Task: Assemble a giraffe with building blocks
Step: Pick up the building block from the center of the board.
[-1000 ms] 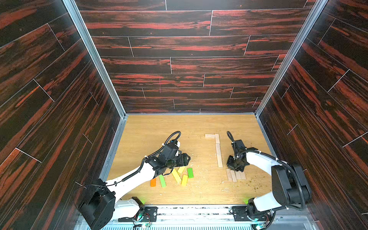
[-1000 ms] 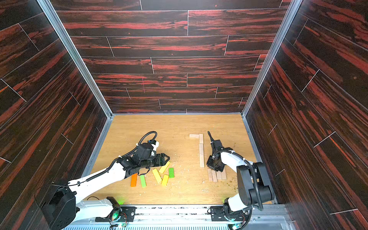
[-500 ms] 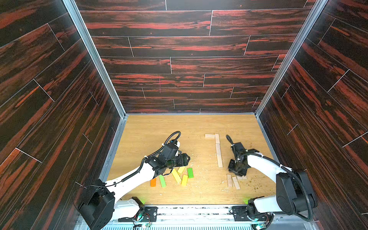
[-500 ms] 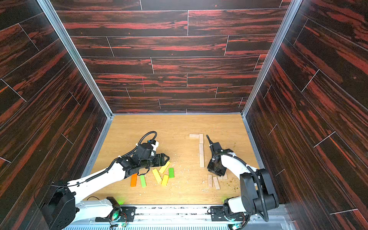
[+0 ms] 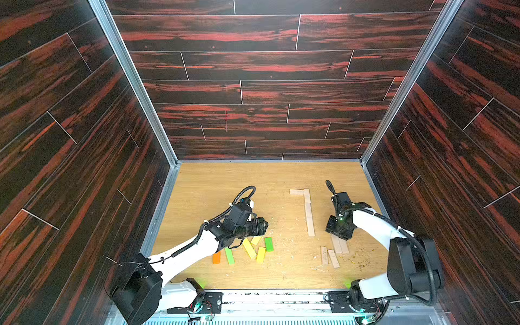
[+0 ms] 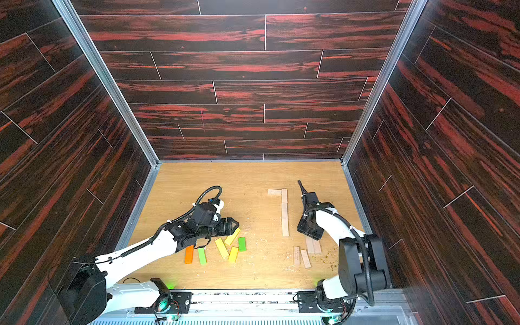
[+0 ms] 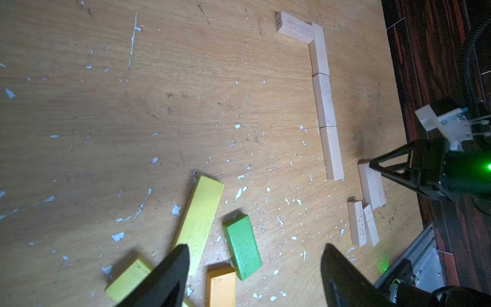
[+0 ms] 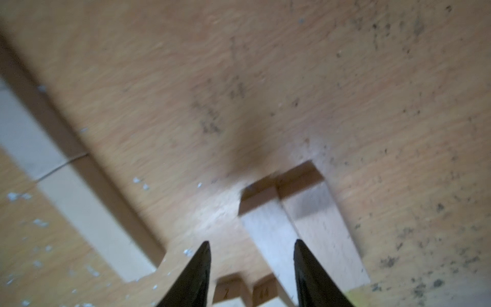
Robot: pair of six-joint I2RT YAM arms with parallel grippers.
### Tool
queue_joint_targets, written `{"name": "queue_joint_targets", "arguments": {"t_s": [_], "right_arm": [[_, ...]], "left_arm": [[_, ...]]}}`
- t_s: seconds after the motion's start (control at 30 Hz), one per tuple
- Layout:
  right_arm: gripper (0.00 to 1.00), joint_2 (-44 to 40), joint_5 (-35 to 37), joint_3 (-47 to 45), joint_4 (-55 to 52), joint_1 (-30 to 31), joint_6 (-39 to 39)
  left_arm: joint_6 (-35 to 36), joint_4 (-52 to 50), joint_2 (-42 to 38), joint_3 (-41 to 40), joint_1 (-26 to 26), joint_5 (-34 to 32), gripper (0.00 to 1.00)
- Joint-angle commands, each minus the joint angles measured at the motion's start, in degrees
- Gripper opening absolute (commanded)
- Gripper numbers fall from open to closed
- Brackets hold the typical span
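Note:
Coloured building blocks lie near the table's front left: an orange one, green ones and yellow ones. My left gripper hovers open over them, holding nothing. Pale blocks form an L-shaped line. Two pale blocks lie side by side under my right gripper, which is open and empty. Two more pale blocks lie nearer the front.
Dark red wood-pattern walls close in the wooden table on three sides. A metal rail with the arm bases runs along the front. White flecks and dark crumbs dot the table.
My right gripper went from shut to open and pulled back a little from the pale blocks, which now lie as two pairs. My left gripper opened slightly wider; its arm stayed put.

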Motion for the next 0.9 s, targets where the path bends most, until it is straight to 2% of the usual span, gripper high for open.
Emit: {"name": "queue_joint_targets", "arguments": {"t_s": [0.0,0.27,0.63,0.87], "right_arm": [[0.52,2.1,-1.3,-0.7,0.9,-0.3,-1.8],[0.57,3.9,-3.2,-3.0,2.4,-0.3,-3.2],[0.65,4.8,-0.7,-3.7,2.3,-0.3,-4.7],[0.61,5.3,-3.0,-4.8,2.8,0.6,-4.5]], "left_arm": [[0.5,-0.2,-0.8,0.7,-0.1,-0.2,0.82],[0.4,0.0,-0.2,0.9,-0.1,0.0,0.82],[0.2,0.0,-0.6,0.3,-0.1,-0.4,0.83],[0.2,0.2,-0.5,0.2,-0.1,-0.4,0.83]]}}
